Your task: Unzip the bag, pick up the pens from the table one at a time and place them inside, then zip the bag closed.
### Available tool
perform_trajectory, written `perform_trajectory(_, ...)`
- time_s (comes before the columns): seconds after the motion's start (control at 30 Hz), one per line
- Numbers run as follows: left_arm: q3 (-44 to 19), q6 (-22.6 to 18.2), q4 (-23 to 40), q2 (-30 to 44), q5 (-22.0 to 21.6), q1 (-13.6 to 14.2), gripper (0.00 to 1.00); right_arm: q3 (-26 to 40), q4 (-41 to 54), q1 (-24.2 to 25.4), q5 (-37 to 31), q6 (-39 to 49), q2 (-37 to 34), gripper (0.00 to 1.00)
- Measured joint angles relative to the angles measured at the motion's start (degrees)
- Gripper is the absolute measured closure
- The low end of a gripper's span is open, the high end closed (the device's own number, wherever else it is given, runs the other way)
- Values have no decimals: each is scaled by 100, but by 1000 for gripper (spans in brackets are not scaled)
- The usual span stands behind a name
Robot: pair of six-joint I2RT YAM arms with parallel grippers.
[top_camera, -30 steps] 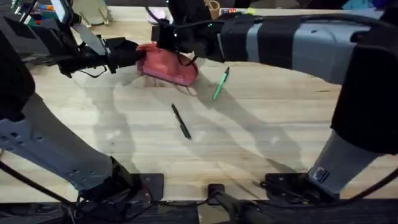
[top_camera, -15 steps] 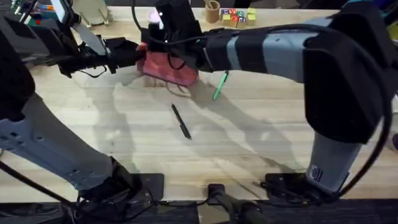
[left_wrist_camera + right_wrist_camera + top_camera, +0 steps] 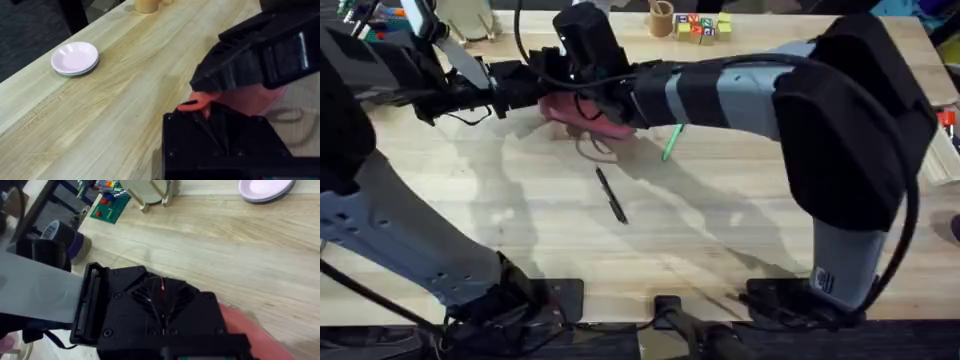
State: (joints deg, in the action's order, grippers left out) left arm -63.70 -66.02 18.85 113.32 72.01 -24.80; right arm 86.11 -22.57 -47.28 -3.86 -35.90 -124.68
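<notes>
**Unzip stage in hand; both pens not yet loaded**

Progress: early, by judgement. Both arms at the coral-pink pouch (image 3: 582, 112), far side of the wooden table (image 3: 740, 230), left of centre in the overhead view. No pen inside as far as visible. Bright green pen (image 3: 672, 141) lying on the table just right of the pouch, partly under the right arm. Thin black pen (image 3: 611, 195) lying flat nearer the bases, apart from pouch and from the green one. Left to do: finish the unzip, two separate pen transfers, then zip shut.

Pouch: mostly hidden by the two wrists. Zipper state cannot tell; no lining or opening seen. Contents: nothing seen, interior not exposed. A loop of shadow from the right arm's cable on the table at the pouch's near edge, overhead view.

Left gripper (image 3: 532, 88): at the pouch's left end, touching or just beside it. In the left wrist view, coral-red fabric tab (image 3: 192, 104) sits right at the fingers, pouch body beyond. Looks like a pinch on that end, but spread or pressed together: cannot tell, tips hidden by gripper body.

Right gripper (image 3: 588, 70): reached across from the right base, over the pouch's top. Right wrist view: thin red pull cord (image 3: 162, 286) running up at the finger gap, pink fabric below right. Finger state: cannot tell.

Other containers: pale plate (image 3: 75, 57) at far table edge, holding nothing, well apart from the work.
</notes>
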Motion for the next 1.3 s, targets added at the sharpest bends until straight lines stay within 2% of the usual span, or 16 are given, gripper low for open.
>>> perform_trajectory(0.43, 0, 0, -9, 0, -3, 13, 959, 69, 9, -139, 184, 77, 0, 965)
perform_trajectory(0.47, 0, 0, -9, 0, -3, 13, 959, 78, 82, -118, 190, 128, 2, 893)
perform_trajectory(0.6, 0, 0, -11, 0, -27, 62, 959, 110, 572, -66, 247, 351, 146, 345)
perform_trajectory(0.7, 0, -2, -22, 0, -22, 67, 958, 111, 1144, -11, 199, 566, 492, 38)
perform_trajectory(0.93, 0, -2, -20, 0, -3, 44, 958, 114, 2158, 300, 50, 944, 1263, 6)
perform_trajectory(1.3, 0, -2, -20, 0, -3, 44, 958, 114, 3853, 376, -221, 1305, 2280, 6)
